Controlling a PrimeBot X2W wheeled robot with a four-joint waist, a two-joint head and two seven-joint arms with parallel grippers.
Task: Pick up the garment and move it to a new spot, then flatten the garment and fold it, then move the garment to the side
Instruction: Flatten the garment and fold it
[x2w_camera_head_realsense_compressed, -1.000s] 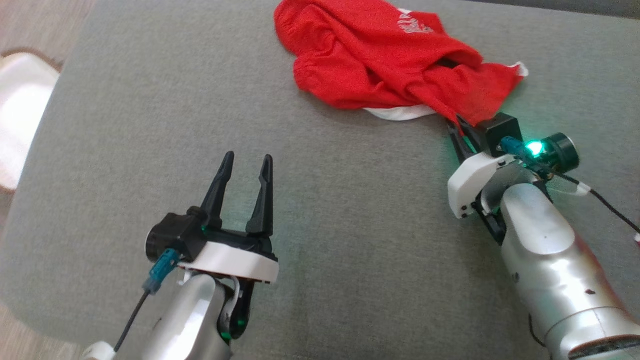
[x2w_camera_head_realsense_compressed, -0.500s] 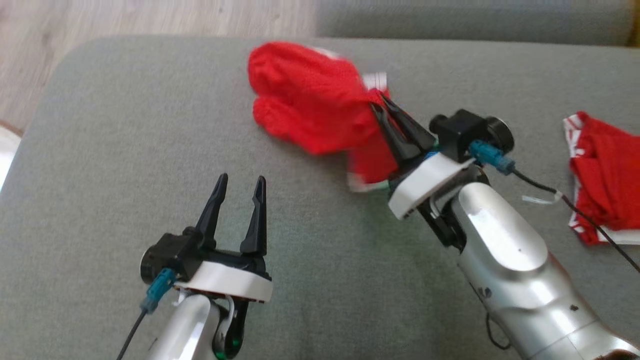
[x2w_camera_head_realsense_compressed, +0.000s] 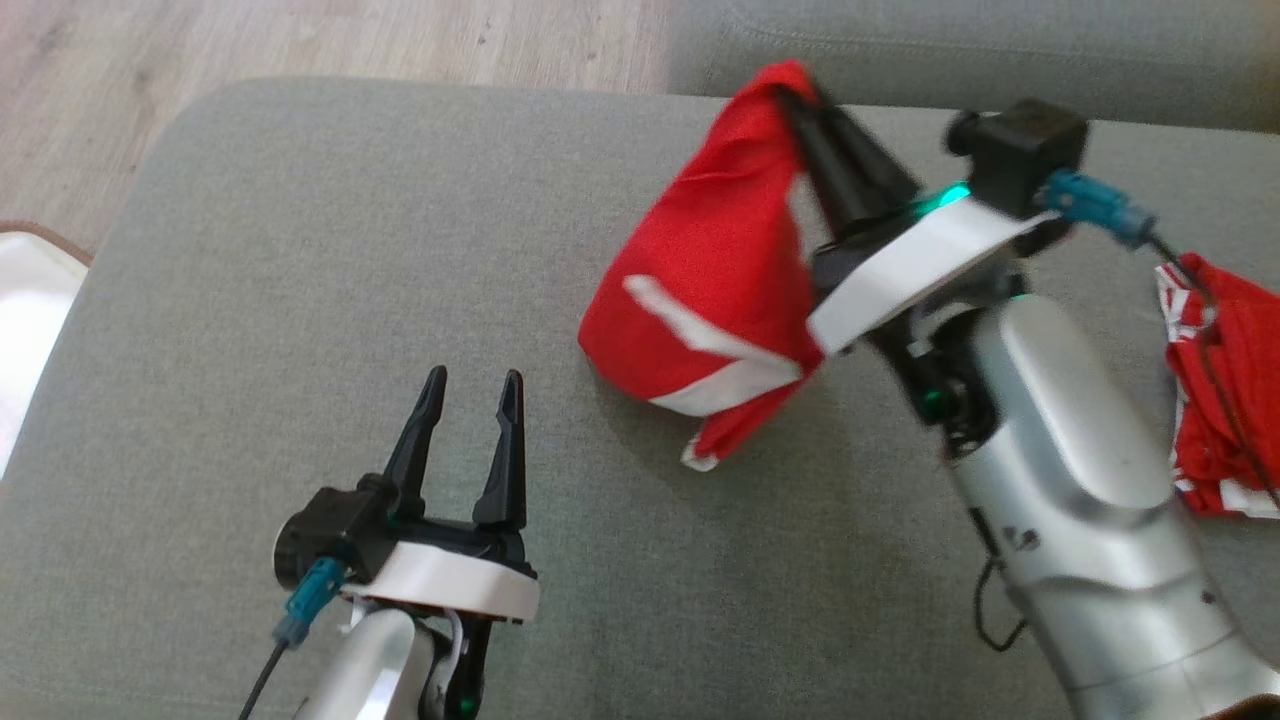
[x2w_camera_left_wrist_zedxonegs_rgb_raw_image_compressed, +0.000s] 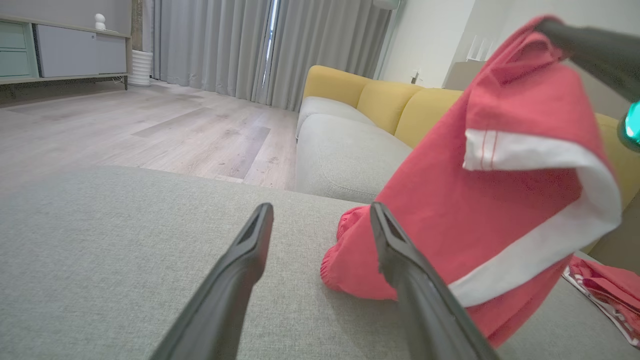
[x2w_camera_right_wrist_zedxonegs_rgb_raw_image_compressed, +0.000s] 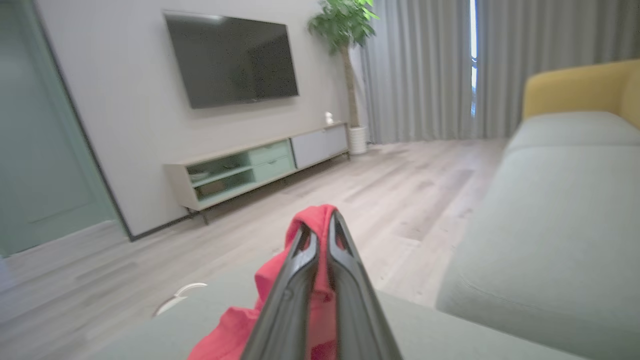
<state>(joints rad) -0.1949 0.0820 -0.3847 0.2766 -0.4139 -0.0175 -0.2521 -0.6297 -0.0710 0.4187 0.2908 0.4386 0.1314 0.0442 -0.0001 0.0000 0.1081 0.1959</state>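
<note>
My right gripper (x2w_camera_head_realsense_compressed: 795, 100) is shut on the top edge of the garment (x2w_camera_head_realsense_compressed: 710, 300), a red cloth with white stripes, and holds it up over the grey cushion (x2w_camera_head_realsense_compressed: 300, 250). In the left wrist view the garment (x2w_camera_left_wrist_zedxonegs_rgb_raw_image_compressed: 500, 200) hangs in a long drape, its lower end reaching down to the cushion just right of my fingers. The right wrist view has the right gripper (x2w_camera_right_wrist_zedxonegs_rgb_raw_image_compressed: 320, 222) pinched together with red cloth (x2w_camera_right_wrist_zedxonegs_rgb_raw_image_compressed: 235, 330) bulging at the tips. My left gripper (x2w_camera_head_realsense_compressed: 472, 380) stands open and empty low over the cushion, left of the hanging garment; it also appears as the left gripper (x2w_camera_left_wrist_zedxonegs_rgb_raw_image_compressed: 320, 210).
A second red and white garment (x2w_camera_head_realsense_compressed: 1220, 400) lies folded at the cushion's right edge. Wooden floor (x2w_camera_head_realsense_compressed: 300, 40) runs beyond the far edge, and another grey seat (x2w_camera_head_realsense_compressed: 950, 50) is behind. A white object (x2w_camera_head_realsense_compressed: 20, 300) sits off the left side.
The right gripper has lifted the garment off the cushion, from lying crumpled to hanging in the air. The head camera has shifted, bringing the second garment into view. The left gripper stays open.
</note>
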